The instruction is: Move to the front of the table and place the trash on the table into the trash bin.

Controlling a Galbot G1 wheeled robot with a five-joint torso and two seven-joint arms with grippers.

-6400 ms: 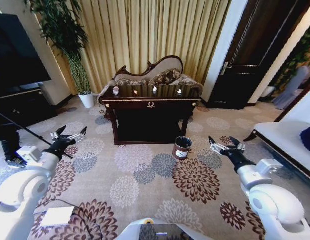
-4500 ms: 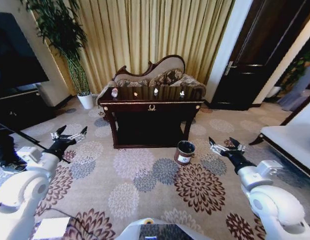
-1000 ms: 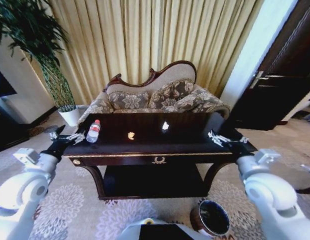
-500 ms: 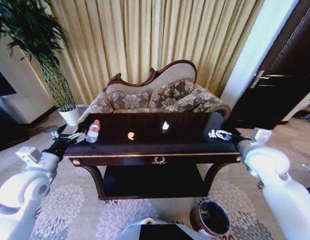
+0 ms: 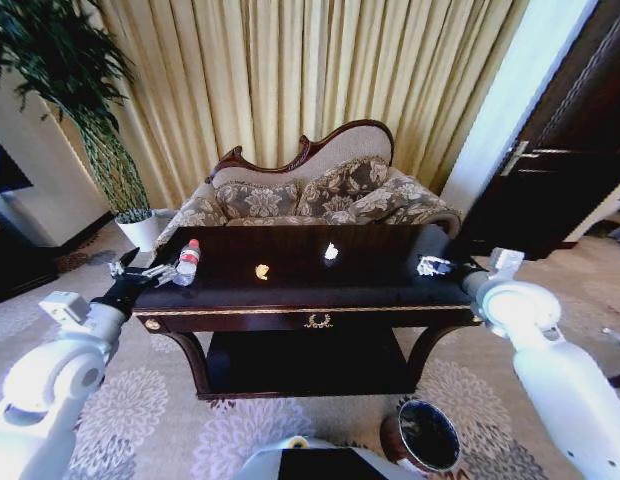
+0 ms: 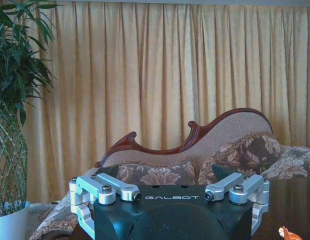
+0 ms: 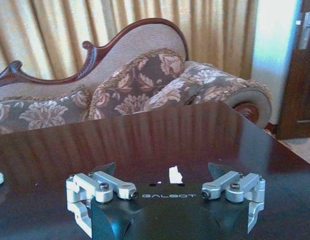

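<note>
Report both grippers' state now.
Left gripper: open, empty, beside the bottle.
Right gripper: open, empty, over the table.

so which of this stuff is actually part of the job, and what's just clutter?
Part of the job:
table
bottle
orange scrap
white scrap
trash bin
left gripper, open, beside the bottle
right gripper, above the table's right end

Just there:
sofa
potted plant
curtains
door
</note>
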